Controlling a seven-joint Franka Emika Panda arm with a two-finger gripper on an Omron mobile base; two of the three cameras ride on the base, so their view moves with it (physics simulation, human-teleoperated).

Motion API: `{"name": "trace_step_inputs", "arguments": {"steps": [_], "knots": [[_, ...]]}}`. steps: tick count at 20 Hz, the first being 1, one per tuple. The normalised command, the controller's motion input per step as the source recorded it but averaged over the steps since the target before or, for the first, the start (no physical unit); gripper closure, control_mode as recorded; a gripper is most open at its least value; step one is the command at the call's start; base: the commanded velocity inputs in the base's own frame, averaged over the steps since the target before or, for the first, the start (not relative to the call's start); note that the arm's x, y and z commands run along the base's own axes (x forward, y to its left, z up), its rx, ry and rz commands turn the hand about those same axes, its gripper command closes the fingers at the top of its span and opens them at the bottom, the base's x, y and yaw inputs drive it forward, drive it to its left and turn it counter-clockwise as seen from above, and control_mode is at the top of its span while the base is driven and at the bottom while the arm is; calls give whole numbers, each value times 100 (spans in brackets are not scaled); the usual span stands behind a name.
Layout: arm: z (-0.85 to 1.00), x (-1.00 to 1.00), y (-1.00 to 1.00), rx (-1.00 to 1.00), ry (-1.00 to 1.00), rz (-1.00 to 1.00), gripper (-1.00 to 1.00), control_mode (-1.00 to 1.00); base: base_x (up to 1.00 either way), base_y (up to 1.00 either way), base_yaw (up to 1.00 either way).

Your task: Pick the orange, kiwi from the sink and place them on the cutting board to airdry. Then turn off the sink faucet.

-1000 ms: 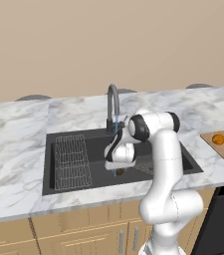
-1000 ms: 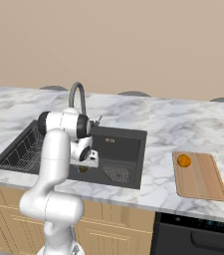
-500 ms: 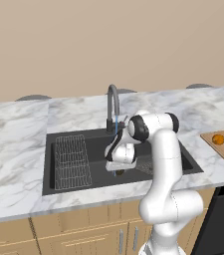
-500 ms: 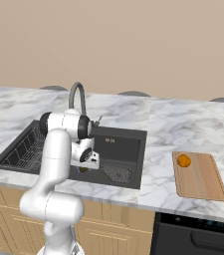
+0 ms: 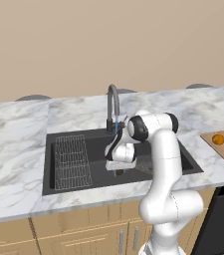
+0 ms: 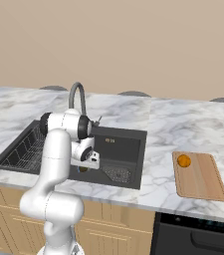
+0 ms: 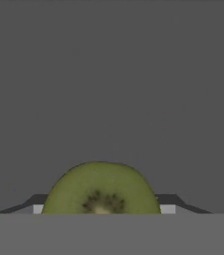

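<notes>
One kiwi (image 7: 101, 191) shows its cut face toward the hand camera.

No readable text, labels or numbers; views perhaps too coarse.

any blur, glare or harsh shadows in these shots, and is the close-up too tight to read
Left base view: flat, even rendered light, no glare on the dark grey rectangular sink. Right base view: equally sharp, the small bright orange fruit crisp on the light-brown wooden cutting board. Hand view: very tight, the green-fleshed kiwi cropped at the bottom edge, plain grey behind.
</notes>
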Motion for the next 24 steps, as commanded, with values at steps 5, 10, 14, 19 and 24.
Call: {"name": "trace_step_inputs", "arguments": {"steps": [5, 10, 14, 19, 24], "knots": [[0, 0, 0, 0, -1, 0, 100, -100, 0, 0, 0], [12, 0, -4, 0, -6, 0, 100, -100, 0, 0, 0], [23, 0, -15, 0, -5, -1, 100, -100, 0, 0, 0], [14, 0, -16, -2, -2, 0, 100, -100, 0, 0, 0], [15, -6, -17, -3, -2, 0, 100, -100, 0, 0, 0]]}}
